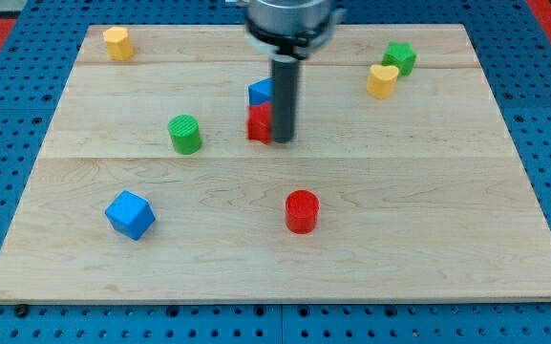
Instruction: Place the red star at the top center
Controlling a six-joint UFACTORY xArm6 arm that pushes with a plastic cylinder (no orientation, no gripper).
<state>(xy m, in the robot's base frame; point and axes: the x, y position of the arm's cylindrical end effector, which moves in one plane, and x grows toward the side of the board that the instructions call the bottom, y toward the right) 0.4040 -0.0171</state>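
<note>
A: Where is my tip [284, 141] right now?

B: It stands on the wooden board [428, 220], a little toward the view's top from the middle. The dark rod [284, 100] comes straight down from the round metal mount [290, 19] at the view's top.

A: And the red star [259, 123]?

B: It sits just to the view's left of your tip, touching the rod or very nearly so; I cannot tell which. The rod hides its right edge, so the star shape is hard to make out. It lies near the board's centre, well short of the top edge.

A: Anything close to it?

B: A blue block [261, 92] sits right above it toward the view's top, also partly behind the rod; its shape is unclear. A green cylinder [185, 134] stands to the view's left, apart from the star.

A: What about fingers, spread or pinched?

B: There are none to see; the arm ends in the plain rod only.

A: And the other blocks?

B: A red cylinder [302, 211] is below your tip toward the view's bottom. A blue cube [129, 214] lies at the lower left. A yellow block [116, 43] stands in the top left corner. At the upper right, a yellow block [382, 81] touches a green block [400, 57].
</note>
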